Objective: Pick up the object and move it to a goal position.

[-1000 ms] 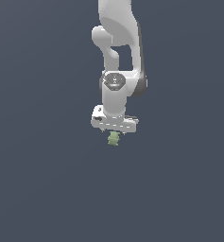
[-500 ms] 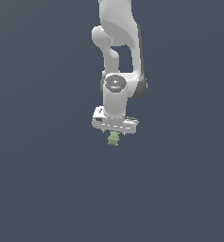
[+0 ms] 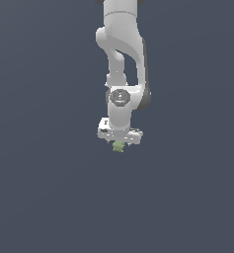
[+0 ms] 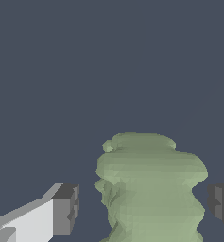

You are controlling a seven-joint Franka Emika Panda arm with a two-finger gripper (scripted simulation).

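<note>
The object (image 3: 118,147) is a small olive-green lumpy block with ridged sides, and it sits under the white hand in the exterior view. In the wrist view the object (image 4: 151,189) stands between my two dark-tipped fingers. My gripper (image 3: 119,144) is open and straddles the block. The same gripper shows in the wrist view (image 4: 142,205). One finger (image 4: 65,210) stands clear of the block with a visible gap. The other finger (image 4: 220,202) is very close to the block's side. I cannot tell whether that finger touches it.
A plain dark blue-grey surface (image 3: 49,197) fills both views. The white arm (image 3: 121,54) rises straight above the hand toward the top of the exterior view. Nothing else shows.
The arm and hand have moved down over the block, so less of the block shows below the hand. The block itself has stayed in place.
</note>
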